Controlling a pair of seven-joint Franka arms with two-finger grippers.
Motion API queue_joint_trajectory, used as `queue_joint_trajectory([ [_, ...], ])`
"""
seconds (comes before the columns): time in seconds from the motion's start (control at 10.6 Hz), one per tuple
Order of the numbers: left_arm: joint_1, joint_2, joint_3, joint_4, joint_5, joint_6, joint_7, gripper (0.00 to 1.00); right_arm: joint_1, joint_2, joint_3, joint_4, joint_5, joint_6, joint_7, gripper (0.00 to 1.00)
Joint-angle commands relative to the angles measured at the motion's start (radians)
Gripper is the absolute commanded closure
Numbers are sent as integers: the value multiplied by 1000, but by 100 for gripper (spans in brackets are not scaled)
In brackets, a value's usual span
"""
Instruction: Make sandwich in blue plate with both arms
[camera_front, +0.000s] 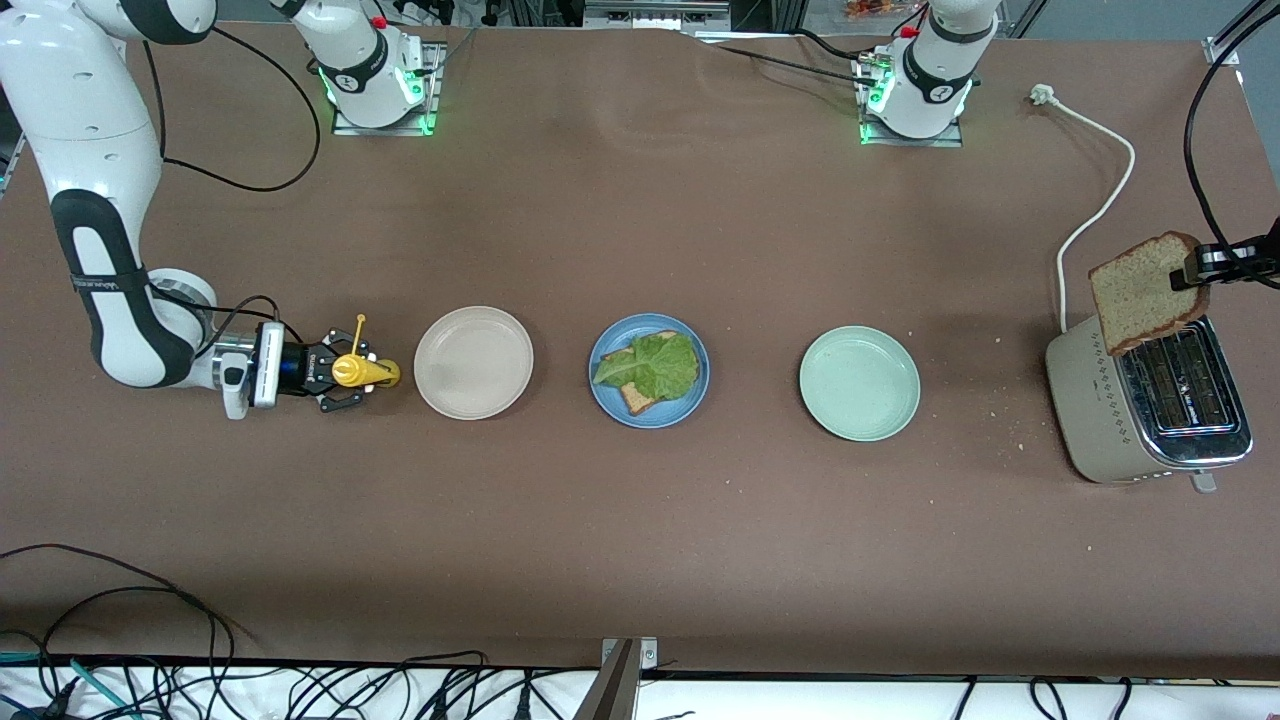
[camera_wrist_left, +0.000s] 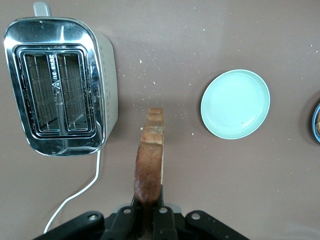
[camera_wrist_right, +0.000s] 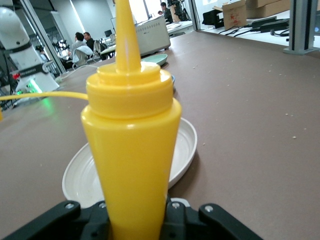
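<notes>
The blue plate (camera_front: 685, 405) lies mid-table with a brown bread slice (camera_front: 636, 400) on it and a ruffled green lettuce leaf (camera_front: 655, 365) on top of that. My left gripper (camera_front: 1195, 272) (camera_wrist_left: 148, 210) is shut on a second bread slice (camera_front: 1143, 292) (camera_wrist_left: 149, 165). It holds the slice on edge high in the air, between the toaster and the pale green plate. My right gripper (camera_front: 345, 372) (camera_wrist_right: 132, 215) is low at the right arm's end of the table. Its fingers press both sides of a yellow squeeze bottle (camera_front: 358, 371) (camera_wrist_right: 131, 150) that stands upright beside the beige plate.
A beige plate (camera_front: 473, 362) (camera_wrist_right: 180, 145) lies between the bottle and the blue plate. A pale green plate (camera_front: 859, 383) (camera_wrist_left: 235, 104) lies between the blue plate and the toaster (camera_front: 1090, 400) (camera_wrist_left: 105, 75). The toaster's white cord (camera_front: 1100, 200) runs toward the left arm's base. Crumbs lie around the toaster.
</notes>
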Motion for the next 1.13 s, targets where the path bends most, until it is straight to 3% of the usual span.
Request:
queue_joint_trajectory([
  [0.0, 8, -33, -5, -27, -13, -6, -6, 100, -12, -7, 32, 140, -70, -41, 355, 100],
  [0.28, 7, -33, -6, -29, -10, -6, -6, 100, 17, -10, 115, 376, -355, 18, 791, 100],
  [0.38, 7, -33, -6, -29, -10, -6, -6, 100, 41, -19, 156, 448, -473, 54, 943, 100],
  [0.56, 7, -33, -6, -29, -10, -6, -6, 100, 153, -21, 163, 606, -772, 48, 1215, 100],
  [0.75, 7, -34, -6, -29, -10, -6, -6, 100, 283, -22, 157, 621, -957, 57, 1309, 100],
  [1.03, 8, -34, -6, -29, -9, -6, -6, 100, 466, -30, 158, 622, -1314, 37, 1426, 100],
])
